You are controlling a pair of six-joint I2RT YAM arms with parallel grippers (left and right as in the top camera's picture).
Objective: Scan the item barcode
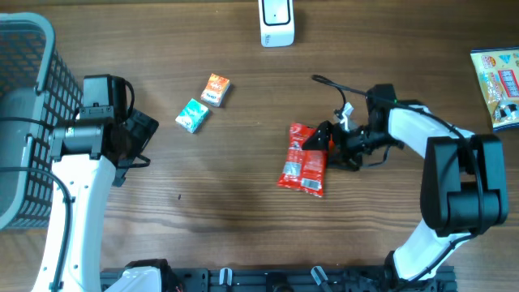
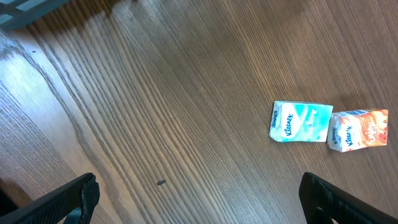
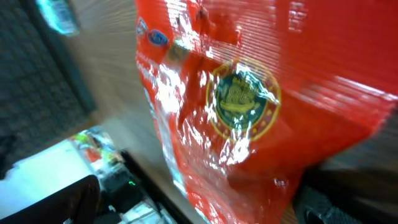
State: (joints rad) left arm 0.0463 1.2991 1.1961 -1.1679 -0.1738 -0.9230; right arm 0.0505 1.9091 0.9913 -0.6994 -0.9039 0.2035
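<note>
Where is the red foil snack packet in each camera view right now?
Overhead: the red foil snack packet lies flat, right of centre, on the wooden table.
Left wrist: not in this picture.
Right wrist: it fills most of the picture, close up and blurred.
Shared landmark: the wooden table's grain shows in all three views.

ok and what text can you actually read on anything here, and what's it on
"Kleenex": on the teal tissue pack
"Kleenex": on the orange tissue pack; its larger white word is not clear
Red packet: a gold crest shows, but the print is too blurred to read
Colourful box at the table edge: print too small to read
White scanner: no readable text
</note>
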